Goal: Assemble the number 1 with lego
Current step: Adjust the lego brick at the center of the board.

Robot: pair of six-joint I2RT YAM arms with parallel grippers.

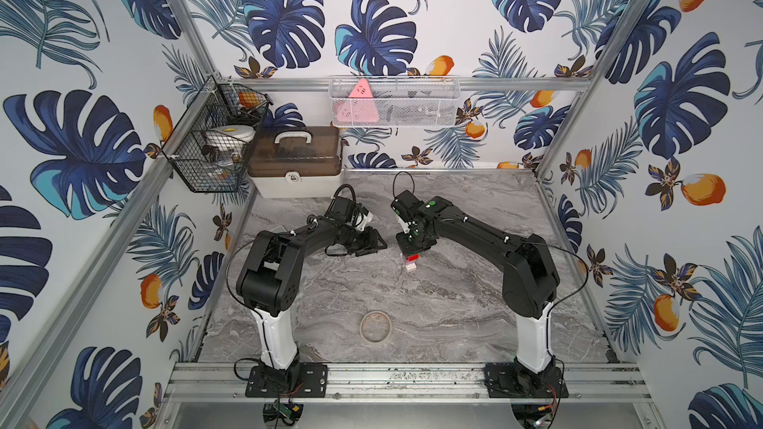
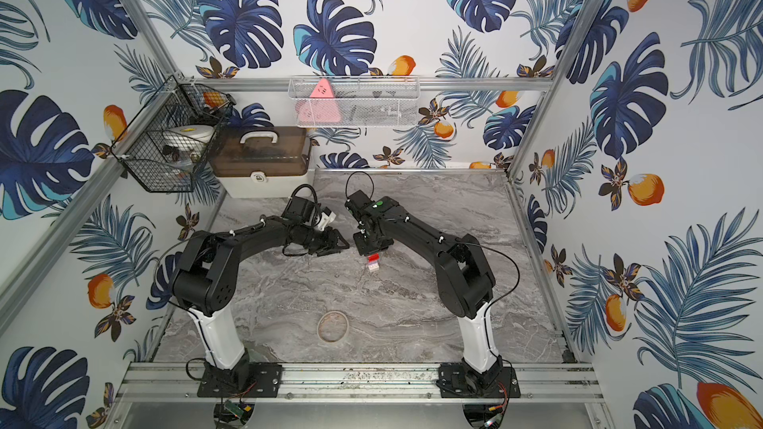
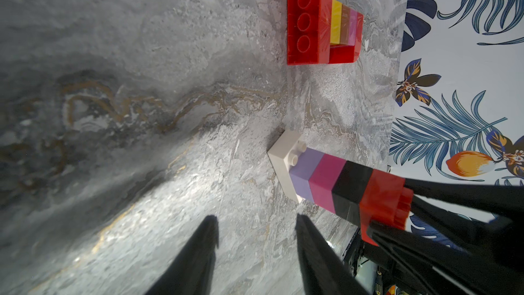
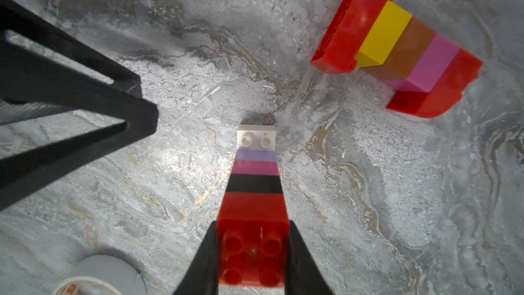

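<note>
Right hand (image 4: 252, 229): jaws clamped on the red top brick (image 4: 252, 211) of the 5-brick stack (image 4: 255, 184); 1 finger on each of 2 opposite sides; the brick's 4 studs face the wrist camera.

Stack order from the surface (image 1: 454, 303) up: white base brick (image 4: 256, 137), lilac brick (image 4: 256, 155), pink brick (image 4: 255, 168), black brick (image 4: 255, 184), red on top; stack upright, base on the surface; the base juts out past the lilac, 2 studs bare.

In both top views the stack sits near frame centre, directly below the right hand; only the red top and a bit of white show there.

Left hand (image 3: 256, 218): jaws partly open, nothing between them; beside the stack, not touching it; just left of frame centre in both top views; contact with the surface: cannot tell.

Second lego assembly (image 4: 397, 43): lying on its side on the surface, near the stack but apart from it; long red brick (image 3: 306, 21) at 1 end, then yellow, orange, pink and red in a row.

Tan ring (image 1: 361, 326): flat on the surface, lower centre of frame, well apart from the lego.
</note>
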